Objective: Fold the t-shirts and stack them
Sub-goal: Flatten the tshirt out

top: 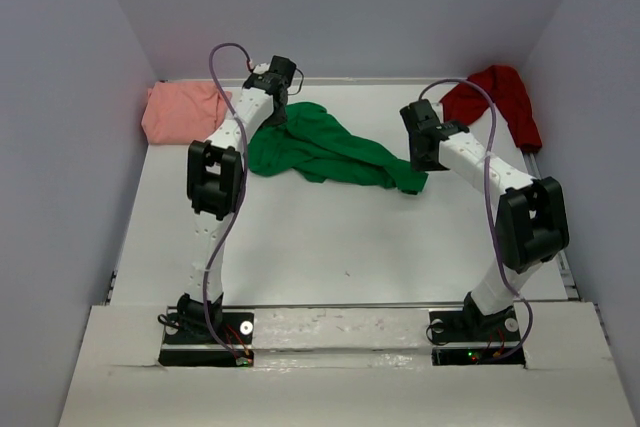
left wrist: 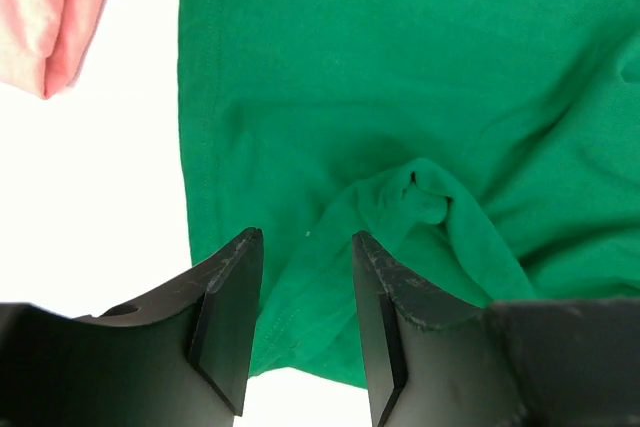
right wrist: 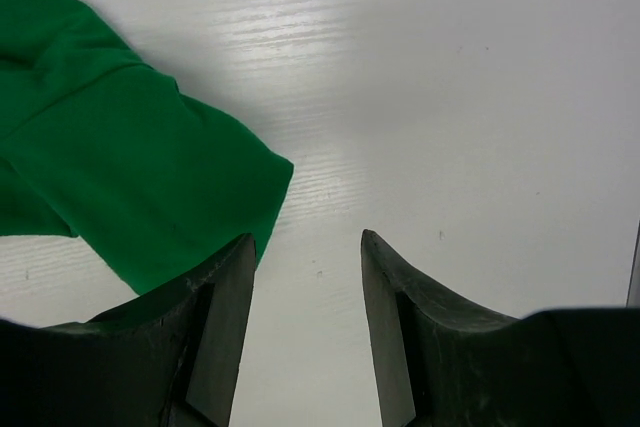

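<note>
- Three shirts lie on the table (top: 330,257): the salmon-pink t-shirt (top: 180,110) in the far left corner, the dark red t-shirt (top: 500,97) in the far right corner, and the green t-shirt (top: 330,152) crumpled between them near the far edge.
- The left gripper (left wrist: 305,239) hangs with its jaws apart above the green cloth, gripping nothing.
- The right gripper (right wrist: 306,239) hangs with its jaws apart over bare table, just beside the green t-shirt's right end.

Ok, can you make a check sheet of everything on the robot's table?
Surface: white table.
Job's things: bright green cloth t-shirt crumpled at centre back; salmon-pink cloth t-shirt folded far left; dark red cloth t-shirt far right; other two not folded.
Clutter: nothing seen.
End effectors: left end effector open above green t-shirt; right end effector open over bare table beside it.
Cables: purple cable looping along each arm.
Surroundings: plain pale walls.
</note>
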You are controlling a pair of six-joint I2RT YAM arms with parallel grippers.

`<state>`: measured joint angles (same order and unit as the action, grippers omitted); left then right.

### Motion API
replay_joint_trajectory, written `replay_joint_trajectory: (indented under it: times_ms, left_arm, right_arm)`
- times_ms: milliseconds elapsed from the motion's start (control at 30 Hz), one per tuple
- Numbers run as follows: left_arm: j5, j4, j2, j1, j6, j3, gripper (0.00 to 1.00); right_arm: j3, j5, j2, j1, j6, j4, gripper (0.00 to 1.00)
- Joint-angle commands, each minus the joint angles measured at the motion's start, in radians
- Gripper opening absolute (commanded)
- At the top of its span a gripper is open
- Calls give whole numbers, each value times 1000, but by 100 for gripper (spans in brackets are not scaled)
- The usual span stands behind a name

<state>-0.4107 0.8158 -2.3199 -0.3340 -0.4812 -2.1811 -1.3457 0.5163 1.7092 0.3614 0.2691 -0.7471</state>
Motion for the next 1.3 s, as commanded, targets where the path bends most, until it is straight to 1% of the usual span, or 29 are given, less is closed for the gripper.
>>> replay_joint_trajectory:
  times_ms: [0, 267, 367, 567, 767, 867, 900, 933, 1067, 1100, 1133, 1167, 1200, 1267]
  left_arm:
    - [4, -15, 83, -19, 12, 34, 50]
    - [6, -32, 96, -39, 4, 58, 50]
    - [-7, -20, 83, -39, 4, 46, 50]
    - [12, -27, 77, -40, 1, 57, 50]
    - [7, -30, 86, -40, 3, 70, 50]
    - [3, -27, 91, -40, 0, 72, 50]
    - [0, -26, 93, -40, -2, 73, 50]
    - [0, -26, 94, -42, -5, 76, 50]
    - [-2, -32, 112, -49, -16, 90, 48]
    - [-2, -30, 117, -53, -20, 92, 42]
    - [-4, -30, 129, -54, -23, 101, 33]
    - [-4, -36, 137, -56, -25, 109, 18]
    - [-5, -37, 145, -57, -37, 118, 0]
    - [-22, -52, 181, -62, -45, 142, 0]
  right_arm:
    - [40, -53, -66, 8, 22, 47, 52]
    - [66, -127, -19, 28, 33, 71, 53]
    - [68, -140, -11, 39, 41, 78, 53]
    - [95, -144, 33, 50, 55, 110, 53]
    - [94, -162, 96, 50, 70, 137, 47]
    - [99, -157, 116, 50, 74, 149, 19]
    - [95, -153, 122, 50, 76, 147, 8]
    - [94, -147, 125, 50, 78, 147, 0]
    - [88, -107, 96, 50, 76, 147, 0]
    - [80, -102, 90, 50, 73, 144, 0]
    - [59, -78, 78, 50, 68, 137, 0]
    - [59, -78, 78, 50, 65, 129, 0]
    - [34, -59, 66, 50, 62, 114, 0]
    - [4, -35, 37, 50, 56, 98, 0]
